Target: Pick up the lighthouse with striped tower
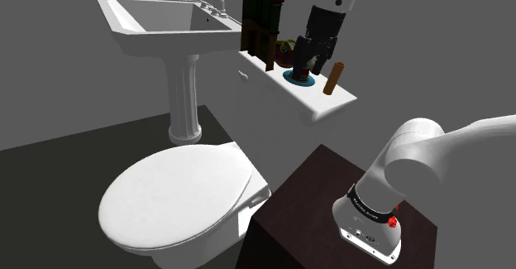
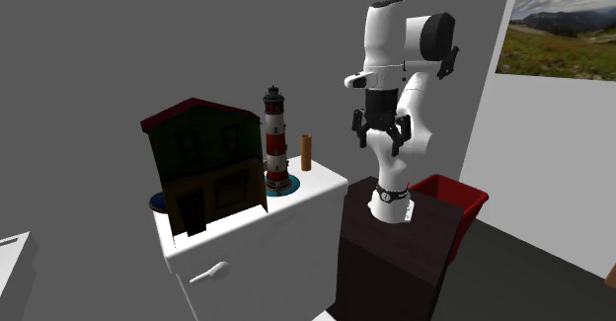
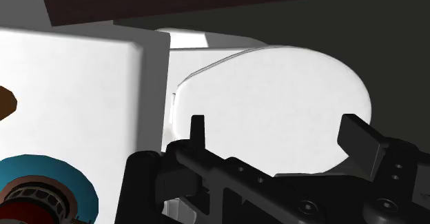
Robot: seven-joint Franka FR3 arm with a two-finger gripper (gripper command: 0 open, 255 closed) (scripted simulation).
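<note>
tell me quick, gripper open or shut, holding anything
gripper: open, holding nothing; the lighthouse stands beside it, not between the fingers.

Soft, even light leaves the grey wall (image 1: pixel 50 77) and floor (image 1: pixel 50 193) dim, while the white toilet lid (image 1: pixel 178 194), sink (image 1: pixel 153 29) and tank top (image 3: pixel 62 98) stand out bright, almost washed out in the wrist view, with only faint shading and no glare.
</note>
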